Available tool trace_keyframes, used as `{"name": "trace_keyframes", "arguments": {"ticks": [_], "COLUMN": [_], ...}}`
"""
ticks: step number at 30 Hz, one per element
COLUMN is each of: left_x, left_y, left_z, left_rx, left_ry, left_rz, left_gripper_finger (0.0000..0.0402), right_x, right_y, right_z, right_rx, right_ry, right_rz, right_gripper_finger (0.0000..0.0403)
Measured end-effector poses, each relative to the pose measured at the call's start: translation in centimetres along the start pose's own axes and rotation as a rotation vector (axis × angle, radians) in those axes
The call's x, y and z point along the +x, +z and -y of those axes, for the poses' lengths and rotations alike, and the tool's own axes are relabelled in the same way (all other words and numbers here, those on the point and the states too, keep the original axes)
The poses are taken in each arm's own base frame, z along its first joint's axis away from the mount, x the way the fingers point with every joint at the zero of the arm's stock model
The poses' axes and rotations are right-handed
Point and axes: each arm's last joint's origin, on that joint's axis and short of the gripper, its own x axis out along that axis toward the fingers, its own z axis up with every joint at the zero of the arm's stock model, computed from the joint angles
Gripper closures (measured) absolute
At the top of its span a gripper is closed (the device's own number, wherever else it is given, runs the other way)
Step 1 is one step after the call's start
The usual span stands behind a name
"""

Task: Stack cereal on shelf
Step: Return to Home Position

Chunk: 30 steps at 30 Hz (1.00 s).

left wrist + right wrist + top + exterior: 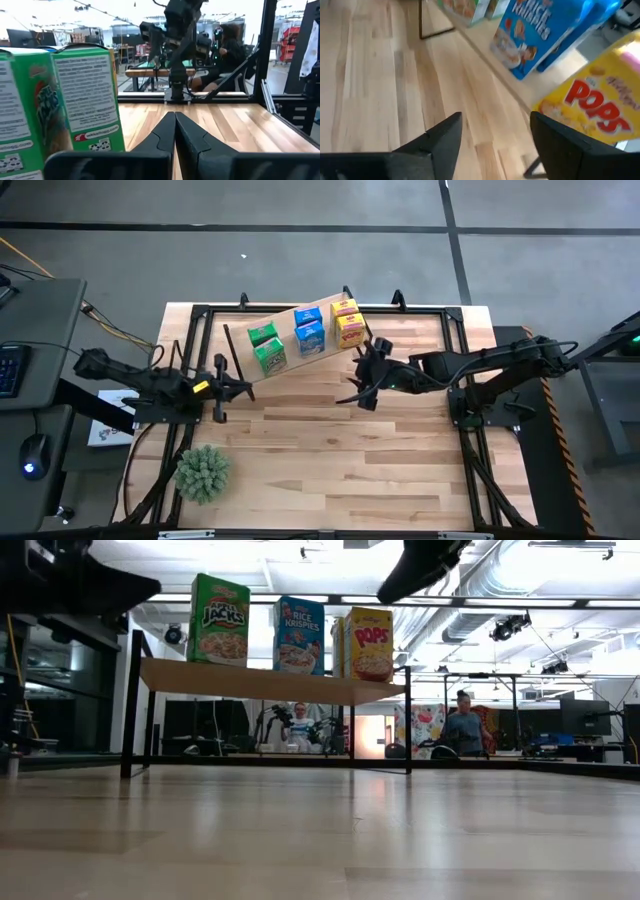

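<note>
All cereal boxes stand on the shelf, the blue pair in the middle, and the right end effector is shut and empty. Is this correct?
No: the right end effector is open, not shut, as the right wrist view shows. The cereal boxes do stand on the shelf, the blue pair in the middle.

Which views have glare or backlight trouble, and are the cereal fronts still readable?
Low view: bright ceiling lights behind the shelf silhouette the arms, but the cereal fronts read fine. Left wrist view: background blown out beyond the shut left gripper. High view: even light, soft shadows. Right wrist view: no glare around the open right gripper.
</note>
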Motion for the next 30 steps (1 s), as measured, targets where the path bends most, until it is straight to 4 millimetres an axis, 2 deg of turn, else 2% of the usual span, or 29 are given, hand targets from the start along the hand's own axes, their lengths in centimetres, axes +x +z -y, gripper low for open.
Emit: {"name": "trace_keyframes", "arguments": {"ticks": [3, 8, 10, 14, 17, 19, 23, 26, 30], "left_x": [-0.3, -0.9, -1.1, -1.1, -1.0, -1.0, -1.0, -1.0, -1.0], "left_y": [-0.6, -1.3, -1.4, -1.6, -1.7, -1.7, -1.7, -1.8, -1.7], "left_z": [-0.1, -0.2, -0.2, -0.2, -0.3, -0.4, -0.4, -0.5, -0.5], "left_rx": [0.014, 0.022, 0.031, 0.059, 0.066, 0.067, 0.060, 0.064, 0.112], "left_ry": [-0.001, -0.048, -0.071, -0.071, -0.062, -0.060, -0.065, -0.061, -0.058], "left_rz": [0.015, 0.001, -0.002, -0.019, -0.036, -0.036, -0.031, -0.036, -0.035], "left_gripper_finger": [0.0401, 0.0401, 0.0401, 0.0401, 0.0401, 0.0401, 0.0401, 0.0401, 0.0401], "right_x": [0.0, -0.3, -0.5, -1.1, -1.5, -1.7, -2.9, -4.0, -4.4], "right_y": [-0.8, -2.4, -2.7, -2.8, -3.2, -4.5, -8.4, -10.9, -13.2], "right_z": [0.0, 0.1, 0.2, 0.3, 0.5, 0.8, 1.7, 2.7, 4.2], "right_rx": [-0.050, -0.072, -0.068, -0.042, -0.027, -0.004, 0.094, 0.143, 0.176], "right_ry": [0.020, 0.041, 0.074, 0.130, 0.151, 0.168, 0.221, 0.229, 0.241], "right_rz": [-0.078, -0.232, -0.270, -0.274, -0.243, -0.205, -0.113, 0.045, 0.323], "right_gripper_finger": [0.0225, 0.0358, 0.0391, 0.0373, 0.0384, 0.0397, 0.0395, 0.0401, 0.0402]}}
